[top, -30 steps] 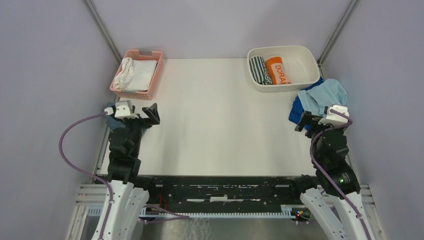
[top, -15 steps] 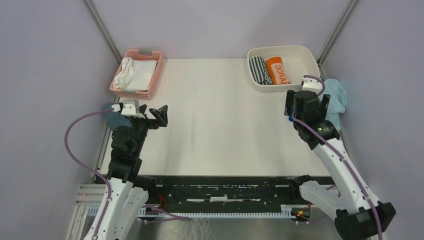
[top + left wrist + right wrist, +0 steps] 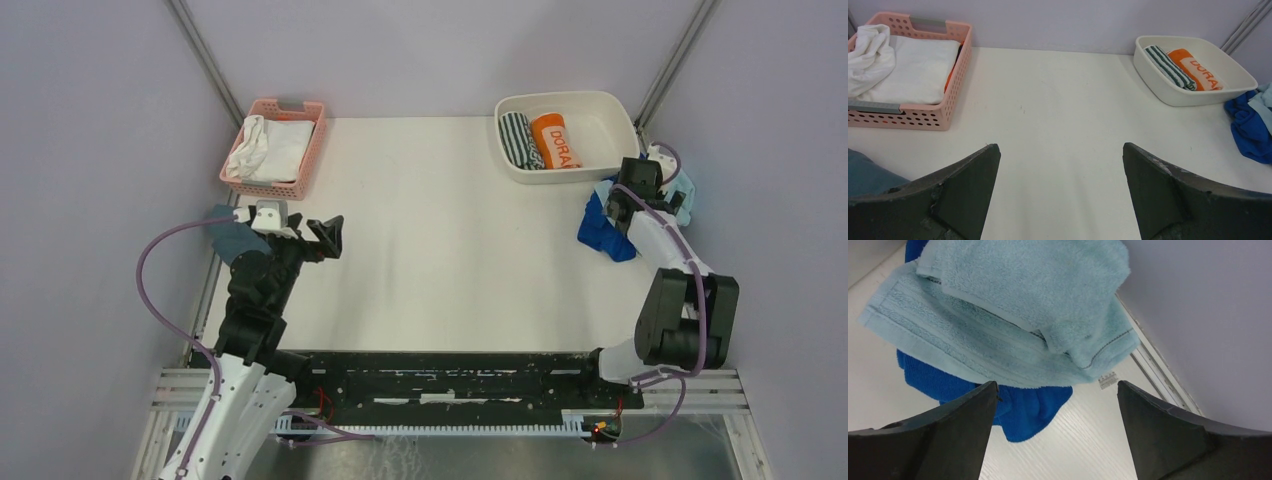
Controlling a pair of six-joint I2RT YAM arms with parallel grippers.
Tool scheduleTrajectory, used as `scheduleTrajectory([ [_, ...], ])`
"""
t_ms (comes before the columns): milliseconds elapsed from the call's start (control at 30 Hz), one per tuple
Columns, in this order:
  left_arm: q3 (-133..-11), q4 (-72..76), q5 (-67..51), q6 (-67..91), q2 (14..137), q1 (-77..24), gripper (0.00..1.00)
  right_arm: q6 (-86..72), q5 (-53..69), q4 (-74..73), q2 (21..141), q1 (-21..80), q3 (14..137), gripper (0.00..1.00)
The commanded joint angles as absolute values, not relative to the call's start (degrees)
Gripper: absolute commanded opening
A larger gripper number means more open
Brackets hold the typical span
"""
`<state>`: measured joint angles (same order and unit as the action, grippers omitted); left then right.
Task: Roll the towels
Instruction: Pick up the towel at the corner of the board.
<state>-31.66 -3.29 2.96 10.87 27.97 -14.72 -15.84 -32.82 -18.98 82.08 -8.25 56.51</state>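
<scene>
Right wrist view showed the right gripper (image 3: 1057, 389) spread wide, the plain light blue terry towel (image 3: 1013, 315) heaped just ahead atop the crumpled royal blue towel (image 3: 1023, 410). Soft, light and floppy, likely; pinch a hemmed corner. Left gripper (image 3: 1060, 150) gaped too, over the white worktop (image 3: 1063, 100).

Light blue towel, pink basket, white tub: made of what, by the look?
Light blue towel: likely cotton terry, fuzzy pile, flat woven band. Pink basket: matte moulded plastic, perforated walls. White tub: probably plastic, smooth, rounded rim; could be something harder.
</scene>
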Motion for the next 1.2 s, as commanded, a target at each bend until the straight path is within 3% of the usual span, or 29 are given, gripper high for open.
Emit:
scheduleTrajectory([
  [0, -33.8, -3.0, 5.3, 7.8, 26.8, -14.9, 0.99, -11.4, -27.3, -10.1, 87.0, -10.1, 60.3, 0.97],
  [300, -33.6, -3.1, 5.8, 7.2, 26.9, -14.9, 0.99, -7.4, -25.5, -7.2, 97.7, -15.5, 67.1, 0.86],
  [400, -33.6, -3.2, 5.9, 7.1, 27.2, -14.9, 0.99, -6.0, -25.4, -6.8, 99.9, -16.3, 68.4, 0.77],
  [500, -33.6, -3.0, 5.4, 7.1, 27.5, -15.0, 0.99, -5.0, -25.4, -7.1, 100.6, -17.0, 69.5, 0.6],
  [567, -33.6, -3.0, 5.3, 7.1, 27.7, -14.9, 0.99, -4.0, -26.2, -7.6, 99.6, -17.0, 70.1, 0.44],
  [667, -33.7, -3.0, 5.4, 7.0, 28.0, -14.9, 0.99, -3.7, -28.0, -10.7, 95.3, -16.9, 72.2, 0.11],
  [733, -33.7, -3.0, 5.3, 7.1, 28.2, -14.9, 0.99, -3.8, -27.7, -11.7, 89.9, -16.7, 73.2, 0.01],
  [933, -34.0, -3.0, 4.9, 7.4, 28.8, -14.9, 0.99, -2.7, -22.4, -17.4, 78.1, -12.4, 78.6, 0.01],
  [1167, -34.3, -3.0, 4.0, 7.7, 29.1, -14.9, 0.99, -2.4, -15.7, -27.5, 71.2, 3.2, 86.3, 0.0],
])
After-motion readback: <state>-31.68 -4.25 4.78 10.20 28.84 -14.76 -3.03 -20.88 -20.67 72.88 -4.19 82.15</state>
